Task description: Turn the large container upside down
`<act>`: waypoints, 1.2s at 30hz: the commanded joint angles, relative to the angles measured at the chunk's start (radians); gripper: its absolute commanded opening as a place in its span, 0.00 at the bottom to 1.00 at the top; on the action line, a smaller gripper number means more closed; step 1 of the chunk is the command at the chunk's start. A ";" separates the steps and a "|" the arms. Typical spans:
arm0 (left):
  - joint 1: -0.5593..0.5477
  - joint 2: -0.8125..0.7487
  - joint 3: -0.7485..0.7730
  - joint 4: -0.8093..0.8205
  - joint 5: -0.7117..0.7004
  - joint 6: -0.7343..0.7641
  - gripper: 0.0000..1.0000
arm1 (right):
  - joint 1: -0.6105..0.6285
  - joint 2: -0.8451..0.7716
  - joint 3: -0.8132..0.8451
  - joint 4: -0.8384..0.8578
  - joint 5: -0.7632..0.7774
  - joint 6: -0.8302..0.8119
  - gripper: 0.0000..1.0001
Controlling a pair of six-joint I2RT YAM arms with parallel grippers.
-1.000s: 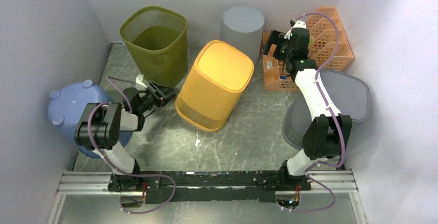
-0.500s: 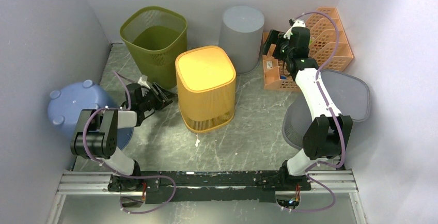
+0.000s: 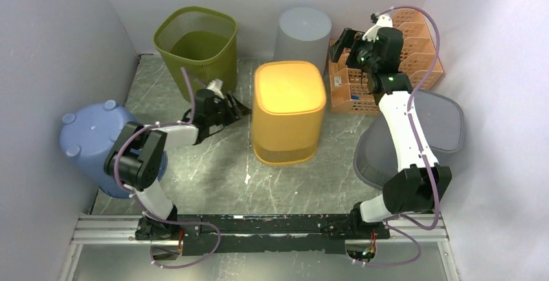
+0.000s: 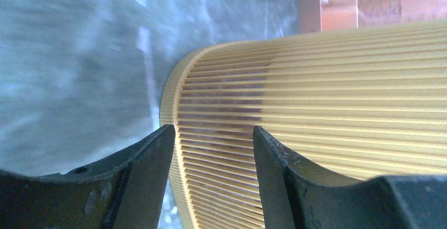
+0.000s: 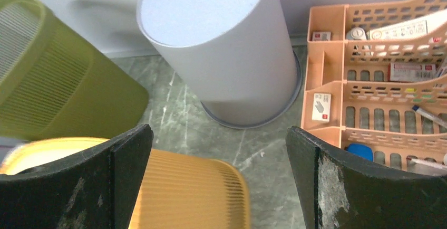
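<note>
Your bin (image 3: 288, 109) looks light and springy-walled, so pinch its rim down at the desk (image 3: 213, 164); left pincer (image 3: 238, 107) and right pincer (image 3: 342, 43) both stand released.

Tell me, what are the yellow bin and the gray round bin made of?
The yellow bin looks like plastic, slightly glossy: its sides are thin molded ribs with slits between them. The gray bin has a smooth, matte, seamless wall. It is probably plastic, though painted metal can't be ruled out.
</note>
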 commanded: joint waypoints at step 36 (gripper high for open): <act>-0.382 -0.076 0.819 -0.864 -0.359 0.803 0.83 | 0.004 -0.129 -0.077 0.177 -0.207 0.136 1.00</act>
